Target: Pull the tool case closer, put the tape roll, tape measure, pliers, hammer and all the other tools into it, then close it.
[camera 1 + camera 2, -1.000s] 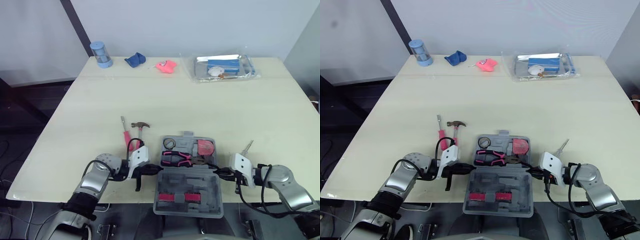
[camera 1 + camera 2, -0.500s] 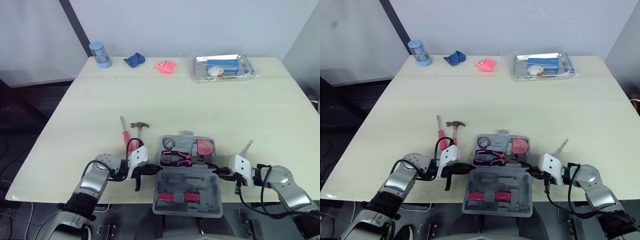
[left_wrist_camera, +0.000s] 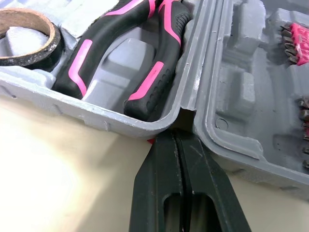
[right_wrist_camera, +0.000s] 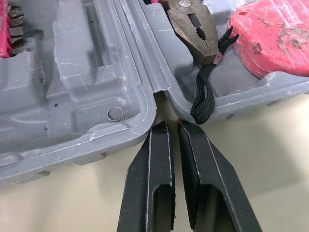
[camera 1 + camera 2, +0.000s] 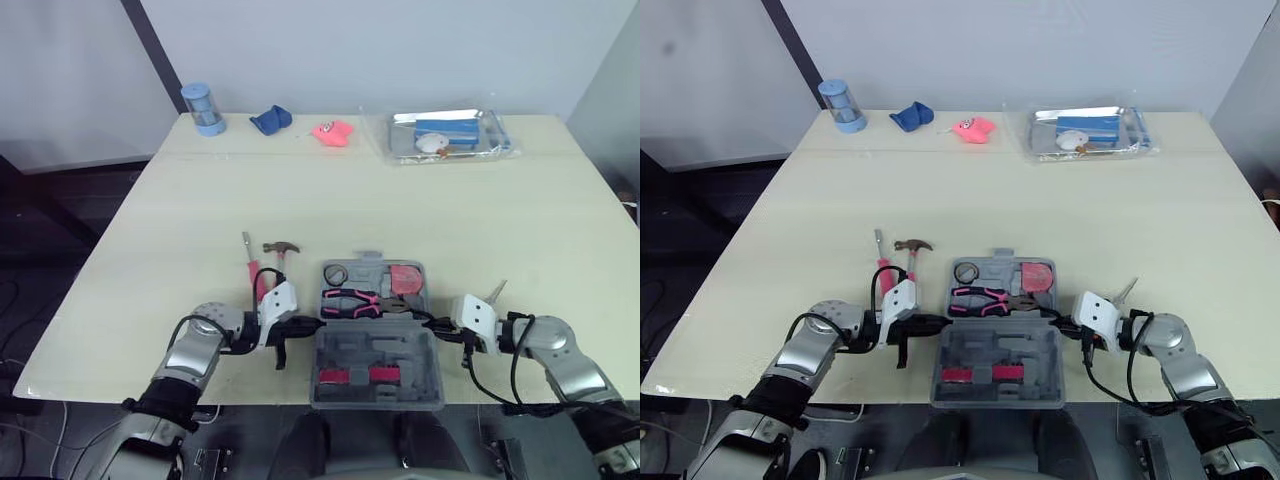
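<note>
Where tool case [image 5: 376, 352] hinges, left end effector [image 3: 178, 140], right end effector [image 4: 173, 127], both closed.

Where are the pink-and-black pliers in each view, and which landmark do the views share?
Left eye view: pink-and-black pliers in the far half of the open grey plastic tool case, low centre.
Right eye view: same spot.
Left wrist view: handles, beside the black tape roll.
Right wrist view: metal head, beside the red tape measure.
Shared landmark: the case's hinge seam.
</note>
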Robot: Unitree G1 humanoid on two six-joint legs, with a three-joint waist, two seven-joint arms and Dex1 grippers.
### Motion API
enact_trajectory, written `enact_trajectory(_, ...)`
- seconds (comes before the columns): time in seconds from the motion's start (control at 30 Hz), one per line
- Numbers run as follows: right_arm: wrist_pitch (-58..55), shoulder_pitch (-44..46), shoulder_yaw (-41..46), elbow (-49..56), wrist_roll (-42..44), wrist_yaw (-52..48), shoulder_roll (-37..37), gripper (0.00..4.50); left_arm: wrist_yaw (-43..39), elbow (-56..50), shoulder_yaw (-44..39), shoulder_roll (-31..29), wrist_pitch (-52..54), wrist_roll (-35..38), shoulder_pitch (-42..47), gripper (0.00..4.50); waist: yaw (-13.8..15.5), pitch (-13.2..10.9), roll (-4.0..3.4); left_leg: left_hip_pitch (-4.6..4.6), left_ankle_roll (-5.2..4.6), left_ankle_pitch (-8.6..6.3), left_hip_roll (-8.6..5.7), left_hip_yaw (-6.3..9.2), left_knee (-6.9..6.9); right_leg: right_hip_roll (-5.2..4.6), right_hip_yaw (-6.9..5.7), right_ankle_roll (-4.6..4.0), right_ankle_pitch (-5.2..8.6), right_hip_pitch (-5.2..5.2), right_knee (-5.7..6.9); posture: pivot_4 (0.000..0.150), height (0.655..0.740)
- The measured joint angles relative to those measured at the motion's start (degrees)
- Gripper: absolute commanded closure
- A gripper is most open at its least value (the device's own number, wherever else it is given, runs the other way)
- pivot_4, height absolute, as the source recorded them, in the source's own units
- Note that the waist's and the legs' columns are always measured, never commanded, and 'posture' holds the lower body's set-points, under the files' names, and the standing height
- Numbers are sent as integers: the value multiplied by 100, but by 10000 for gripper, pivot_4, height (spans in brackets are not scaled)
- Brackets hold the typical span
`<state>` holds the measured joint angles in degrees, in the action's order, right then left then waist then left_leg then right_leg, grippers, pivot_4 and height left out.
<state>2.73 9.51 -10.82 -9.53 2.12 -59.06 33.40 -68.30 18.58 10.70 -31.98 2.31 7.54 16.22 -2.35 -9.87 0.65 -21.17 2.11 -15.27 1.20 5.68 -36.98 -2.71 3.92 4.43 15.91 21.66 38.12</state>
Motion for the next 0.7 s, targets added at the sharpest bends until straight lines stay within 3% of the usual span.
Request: enact_trajectory(0.7, 129, 510, 5, -547, -284, 241, -187, 41647, 495, 572, -74, 271, -137, -204, 445, 45000, 1, 2, -4, 2, -1, 0, -3, 3, -20, 0, 0, 5, -3, -7, 8, 1500, 7400)
